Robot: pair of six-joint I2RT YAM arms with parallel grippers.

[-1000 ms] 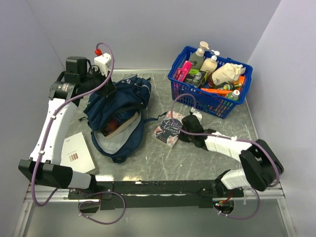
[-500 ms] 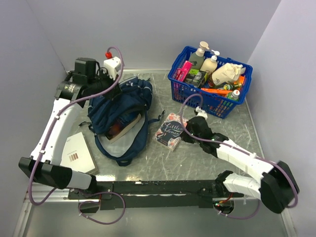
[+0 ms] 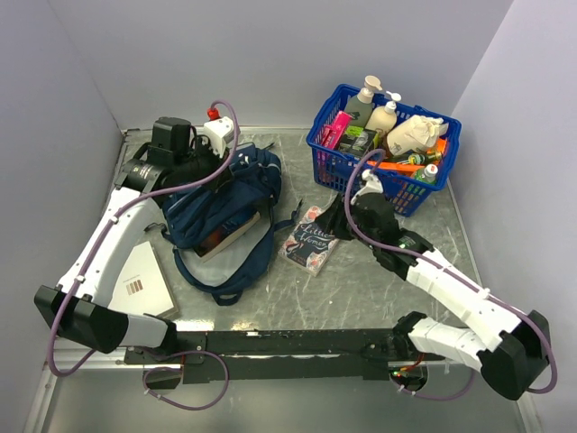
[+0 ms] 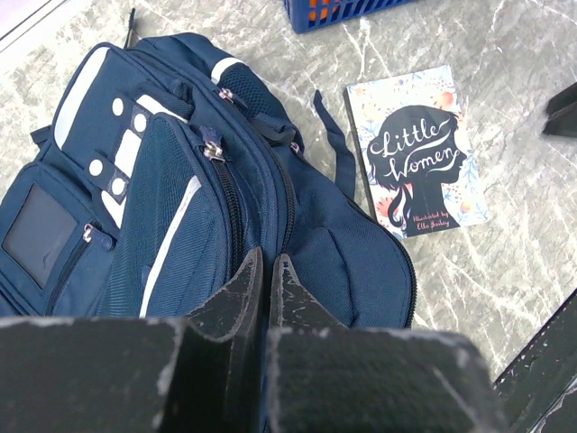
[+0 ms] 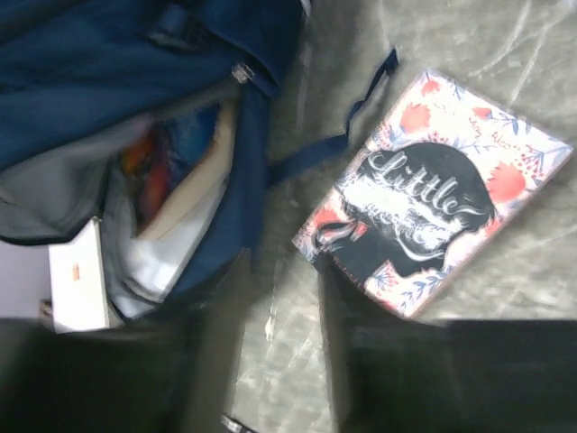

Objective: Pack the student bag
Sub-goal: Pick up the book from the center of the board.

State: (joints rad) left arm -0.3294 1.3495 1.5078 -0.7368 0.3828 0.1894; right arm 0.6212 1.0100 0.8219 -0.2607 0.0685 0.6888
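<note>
The navy student bag [image 3: 252, 185], grey-trimmed with zipped pockets, slumps mouth-open at the counter's [image 3: 361, 289] back left (left hand [image 4: 266, 271] pinched shut on its fabric), a "Little Women" paperback [image 4: 416, 153] lying just beside it, and the right hand [image 5: 273, 311] parted and empty.

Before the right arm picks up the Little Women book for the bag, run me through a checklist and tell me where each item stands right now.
1. Student bag mouth open: ok, its inside shows from above.
2. Left gripper holding the bag: ok, shut on its top fabric.
3. Right gripper ready: ok, open and empty, beside the book.
4. Little Women book reachable: ok, flat on the table, cover up, apart from the bag.
5. Room left in the bag: cannot tell; another book already fills part of the opening.
</note>
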